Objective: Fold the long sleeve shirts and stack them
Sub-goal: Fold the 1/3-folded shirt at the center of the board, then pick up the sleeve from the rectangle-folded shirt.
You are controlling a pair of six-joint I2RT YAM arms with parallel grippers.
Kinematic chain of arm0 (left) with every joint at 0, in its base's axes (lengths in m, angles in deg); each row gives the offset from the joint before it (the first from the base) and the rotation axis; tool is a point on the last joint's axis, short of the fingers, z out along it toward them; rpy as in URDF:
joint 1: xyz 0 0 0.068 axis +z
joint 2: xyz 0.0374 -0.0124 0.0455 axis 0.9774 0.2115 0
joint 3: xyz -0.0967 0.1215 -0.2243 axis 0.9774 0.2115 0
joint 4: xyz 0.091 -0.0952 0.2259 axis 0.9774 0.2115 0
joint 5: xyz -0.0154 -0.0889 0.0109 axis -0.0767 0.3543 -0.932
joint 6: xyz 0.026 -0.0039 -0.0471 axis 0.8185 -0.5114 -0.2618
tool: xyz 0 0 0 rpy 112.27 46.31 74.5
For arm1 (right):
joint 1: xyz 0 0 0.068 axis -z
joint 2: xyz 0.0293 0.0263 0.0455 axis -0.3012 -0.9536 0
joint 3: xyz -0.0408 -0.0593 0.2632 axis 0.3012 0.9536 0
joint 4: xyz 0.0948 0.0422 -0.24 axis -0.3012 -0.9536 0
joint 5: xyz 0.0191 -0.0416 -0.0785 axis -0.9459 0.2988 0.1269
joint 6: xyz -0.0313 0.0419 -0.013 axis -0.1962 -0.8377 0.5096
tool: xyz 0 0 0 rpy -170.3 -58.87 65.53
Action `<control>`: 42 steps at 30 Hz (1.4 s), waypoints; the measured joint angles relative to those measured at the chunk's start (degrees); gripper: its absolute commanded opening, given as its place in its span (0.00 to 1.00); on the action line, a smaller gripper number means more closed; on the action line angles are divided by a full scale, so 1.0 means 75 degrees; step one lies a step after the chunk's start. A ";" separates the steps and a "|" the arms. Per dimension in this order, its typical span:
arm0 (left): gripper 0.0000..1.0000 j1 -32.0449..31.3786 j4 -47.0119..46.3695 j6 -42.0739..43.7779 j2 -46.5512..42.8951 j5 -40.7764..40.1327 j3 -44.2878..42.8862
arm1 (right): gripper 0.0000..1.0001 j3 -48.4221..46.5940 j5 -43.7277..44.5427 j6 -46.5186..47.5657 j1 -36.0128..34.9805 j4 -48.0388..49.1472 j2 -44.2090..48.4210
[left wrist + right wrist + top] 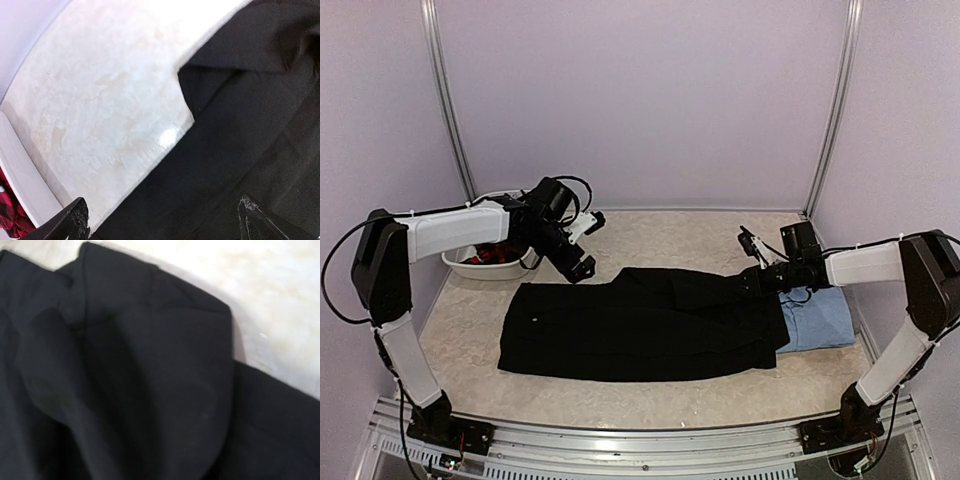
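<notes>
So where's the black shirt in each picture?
Top external: black shirt spread across the middle of the table.
Left wrist: black shirt fills the right side and bottom.
Right wrist: black shirt fills nearly the whole picture.
Shared landmark: the pale marbled tabletop bordering the shirt's edge.

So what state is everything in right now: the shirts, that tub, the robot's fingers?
black shirt: laid flat in a long strip, partly folded, right end overlapping the blue one.
light blue shirt: folded, left edge under the black shirt.
white tub: holds red plaid cloth.
left fingers: wide open, empty.
right fingers: over the black shirt; slightly open.
</notes>
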 measured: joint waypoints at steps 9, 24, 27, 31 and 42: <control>0.99 0.0268 -0.2069 -0.2090 -0.0338 0.0286 0.0632 | 0.77 -0.0493 0.0554 -0.0146 -0.0256 -0.0463 0.0157; 0.99 0.0073 -0.3672 -0.4584 -0.1848 -0.0236 0.2416 | 0.74 -0.6012 0.2943 0.0207 -0.2637 -0.2130 -0.3491; 0.99 0.0082 -0.3879 -0.4774 -0.2460 -0.0259 0.3092 | 0.74 -0.6822 0.3375 0.0271 -0.3075 -0.2457 -0.4255; 0.99 0.0119 -0.4147 -0.4951 -0.3241 -0.0291 0.3689 | 0.72 -0.7644 0.3716 0.0289 -0.3424 -0.2903 -0.5050; 0.99 0.0289 -0.4232 -0.5004 -0.3520 -0.0361 0.3748 | 0.57 -0.9425 0.5015 0.0172 -0.3724 -0.3774 -0.6493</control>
